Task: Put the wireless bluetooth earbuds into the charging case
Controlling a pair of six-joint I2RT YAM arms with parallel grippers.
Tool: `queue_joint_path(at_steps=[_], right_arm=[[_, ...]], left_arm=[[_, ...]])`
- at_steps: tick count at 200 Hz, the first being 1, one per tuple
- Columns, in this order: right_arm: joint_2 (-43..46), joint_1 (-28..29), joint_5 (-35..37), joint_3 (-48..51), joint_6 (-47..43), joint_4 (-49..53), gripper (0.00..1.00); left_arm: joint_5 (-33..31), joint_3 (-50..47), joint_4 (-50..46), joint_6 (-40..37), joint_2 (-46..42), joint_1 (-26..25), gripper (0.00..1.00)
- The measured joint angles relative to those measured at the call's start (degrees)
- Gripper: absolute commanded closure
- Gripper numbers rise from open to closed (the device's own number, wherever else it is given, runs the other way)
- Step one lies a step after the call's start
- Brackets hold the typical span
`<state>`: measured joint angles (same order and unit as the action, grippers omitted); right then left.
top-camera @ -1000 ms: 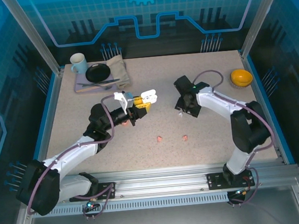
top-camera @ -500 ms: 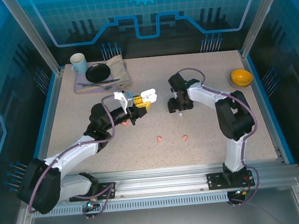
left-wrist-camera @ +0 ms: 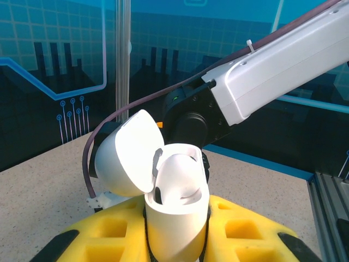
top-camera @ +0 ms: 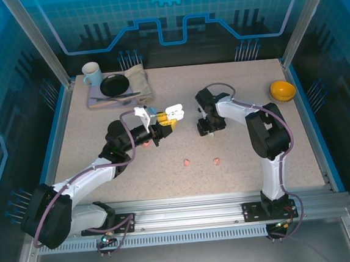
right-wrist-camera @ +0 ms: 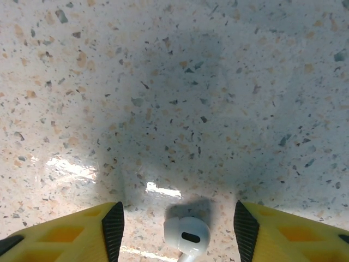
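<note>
**One white earbud (right-wrist-camera: 186, 236) lies loose between parted fingers while the case waits open**

One white earbud rests on the speckled table (top-camera: 247, 180), at the bottom of the right wrist view. Its rounded head is toward the top of that picture, with a dark oval mark facing the camera. Its stem runs down off the lower edge, so its long axis lies crosswise to the line between the two fingers (right-wrist-camera: 113, 229). The right gripper (right-wrist-camera: 179, 221) stands low over it with its fingers apart, one on each side. Table shows between the earbud and each black pad, so neither touches it. From above, this earbud is too small to make out under the gripper.

Just left of it in the top view, the left gripper (top-camera: 166, 119) is clamped on the white charging case (left-wrist-camera: 177, 218), held off the table. The left wrist view shows the case rising out of the yellow fingers, long axis roughly upright and mouth upward. Its lid (left-wrist-camera: 128, 155) is swung open to the left. A rounded white form sits in the cavity; whether it is an earbud cannot be told.

The top view also shows two salmon-pink bits (top-camera: 187, 162) (top-camera: 216, 161) lying apart on the table, nearer the arm bases. A small pink object (top-camera: 145, 143) is partly hidden under the left arm. At the far left corner are a mug (top-camera: 91, 74), a black plate (top-camera: 114, 85) and a folded cloth (top-camera: 137, 80). A yellow bowl (top-camera: 282, 90) sits at the far right.
</note>
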<state>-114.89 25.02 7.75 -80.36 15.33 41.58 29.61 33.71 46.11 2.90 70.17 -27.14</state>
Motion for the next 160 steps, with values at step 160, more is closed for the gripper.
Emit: queue_joint_path(at_steps=[160], right_arm=[[0.0,0.0,0.3,1.4,-0.6,0.4,0.56]], left_arm=[[0.0,0.7,-0.5,0.0,0.7,0.0,1.00]])
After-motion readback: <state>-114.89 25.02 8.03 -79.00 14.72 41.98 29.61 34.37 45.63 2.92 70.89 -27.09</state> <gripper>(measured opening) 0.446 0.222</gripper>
